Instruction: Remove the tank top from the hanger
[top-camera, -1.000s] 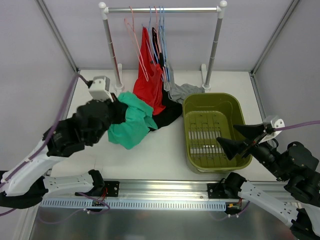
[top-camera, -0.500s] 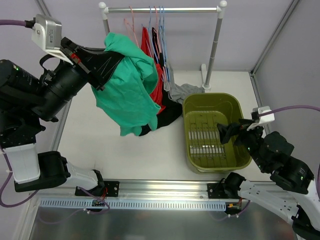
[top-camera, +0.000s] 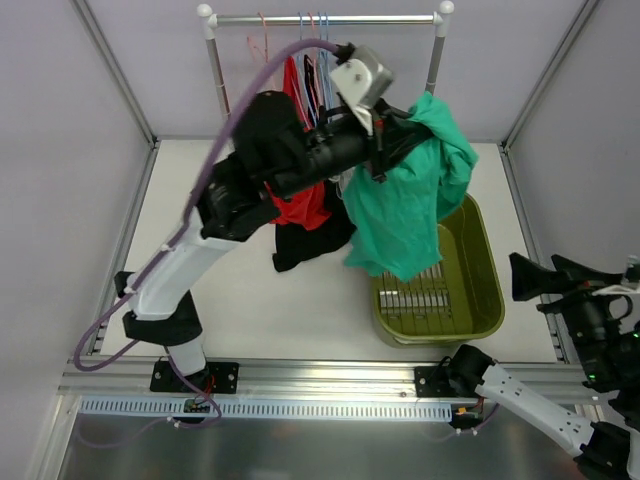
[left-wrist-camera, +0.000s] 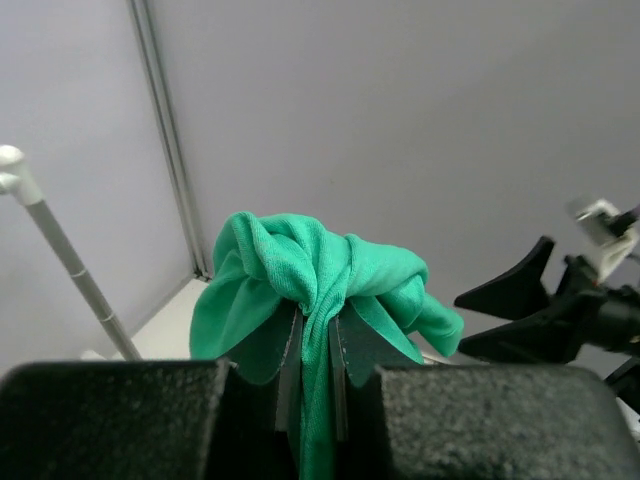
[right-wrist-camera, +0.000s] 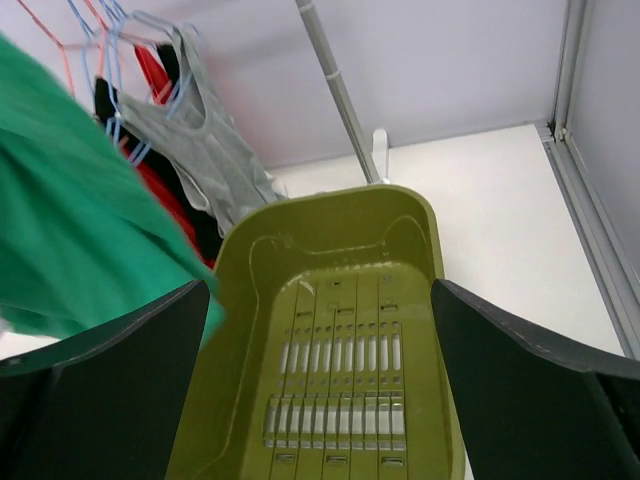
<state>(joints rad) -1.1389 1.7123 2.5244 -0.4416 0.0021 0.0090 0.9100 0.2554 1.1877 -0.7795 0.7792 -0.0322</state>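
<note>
My left gripper (top-camera: 398, 128) is raised high and shut on a bunched green tank top (top-camera: 405, 215), which hangs free above the left half of the olive basket (top-camera: 485, 300). In the left wrist view the cloth (left-wrist-camera: 320, 260) is pinched between the two jaws of the left gripper (left-wrist-camera: 312, 335). The green top is on no hanger. Pink and blue hangers (top-camera: 310, 45) hang on the rack rail (top-camera: 325, 18). My right gripper (top-camera: 540, 272) is open and empty, to the right of the basket. In the right wrist view the right gripper (right-wrist-camera: 320, 400) faces the empty basket (right-wrist-camera: 330, 205).
Red and black garments (top-camera: 300, 205) hang from the rack and trail onto the table. A grey tank top (right-wrist-camera: 200, 150) hangs on a blue hanger behind the basket. Rack posts (top-camera: 433, 90) stand at the back. Frame walls close both sides.
My left arm has lifted the green top off the table at the left and swung it across to above the basket. My right gripper has drawn back right, off the basket.
</note>
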